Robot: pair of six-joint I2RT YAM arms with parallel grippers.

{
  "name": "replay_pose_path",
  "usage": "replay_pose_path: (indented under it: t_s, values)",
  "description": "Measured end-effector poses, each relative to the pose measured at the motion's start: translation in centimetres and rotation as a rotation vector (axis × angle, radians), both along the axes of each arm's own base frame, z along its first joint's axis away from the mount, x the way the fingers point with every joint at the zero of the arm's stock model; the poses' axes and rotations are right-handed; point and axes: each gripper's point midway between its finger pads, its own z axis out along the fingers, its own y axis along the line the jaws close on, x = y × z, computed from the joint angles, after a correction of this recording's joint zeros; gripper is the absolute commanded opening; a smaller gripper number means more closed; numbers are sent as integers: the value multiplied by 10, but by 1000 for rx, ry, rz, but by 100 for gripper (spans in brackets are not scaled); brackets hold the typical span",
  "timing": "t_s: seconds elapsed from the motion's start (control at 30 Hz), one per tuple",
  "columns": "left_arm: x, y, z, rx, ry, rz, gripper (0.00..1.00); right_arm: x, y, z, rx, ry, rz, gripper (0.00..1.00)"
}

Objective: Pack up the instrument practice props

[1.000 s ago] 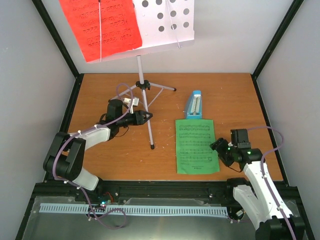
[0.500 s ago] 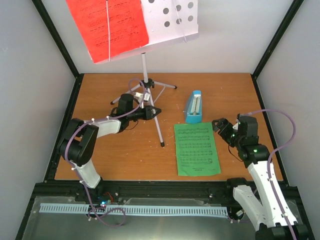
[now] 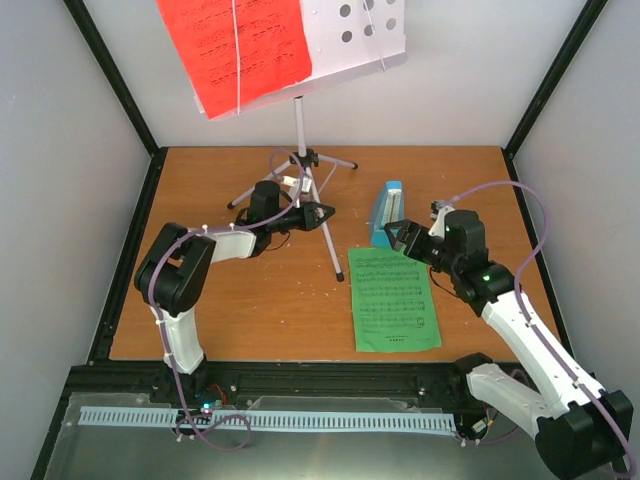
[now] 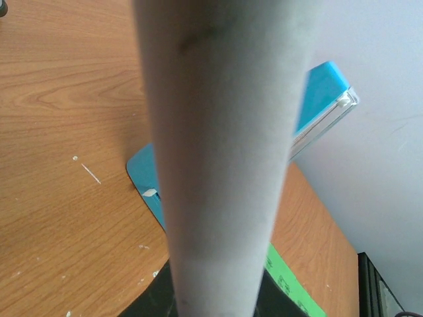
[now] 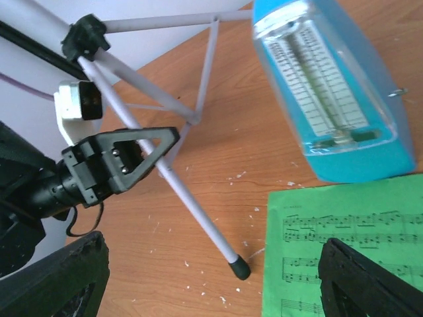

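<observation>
The silver music stand (image 3: 300, 130) stands at the back of the table, its grey perforated tray (image 3: 360, 30) carrying a red sheet-music page (image 3: 245, 50). My left gripper (image 3: 322, 213) is shut on the stand's front tripod leg (image 5: 198, 218); that leg (image 4: 221, 165) fills the left wrist view. The blue metronome (image 3: 386, 213) stands just right of it, with a green sheet-music page (image 3: 393, 298) lying flat in front. My right gripper (image 3: 400, 238) hovers open over the page's top edge, beside the metronome (image 5: 330, 99), nothing between its fingers (image 5: 370, 277).
The leg's black rubber foot (image 5: 239, 267) rests on the wood close to the green page (image 5: 350, 244). Black frame posts and grey walls close in the table (image 3: 250, 310) on three sides. A purple cable (image 3: 500, 190) loops above the right arm.
My left gripper has closed on the tripod leg and the stand has shifted right and back. My right arm has swung left toward the metronome with its jaws wider.
</observation>
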Motion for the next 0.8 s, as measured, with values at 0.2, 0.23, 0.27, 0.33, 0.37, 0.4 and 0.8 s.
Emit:
replay_pose_path:
  t_s: [0.2, 0.23, 0.27, 0.33, 0.37, 0.4, 0.8]
  values:
    - [0, -6, -6, -1, -13, -5, 44, 12, 26, 17, -17, -59, 90, 86]
    - [-1, -7, -7, 0, -10, -7, 53, 16, 31, 24, -18, -79, 104, 87]
    - [-1, -8, -6, 0, -9, -7, 61, 20, 35, 34, -18, -102, 120, 87]
    - [-2, -7, -3, 4, -22, -3, 76, 28, 46, 57, -13, -164, 156, 87]
    - [-3, -5, -1, 6, -19, 3, 81, 31, 52, 71, -7, -197, 177, 87]
    - [-4, -2, 2, 8, -27, 13, 85, 33, 59, 87, 2, -238, 200, 87]
    - [-30, 155, 85, -48, -159, 320, 94, 51, 138, 266, 122, -646, 469, 73]
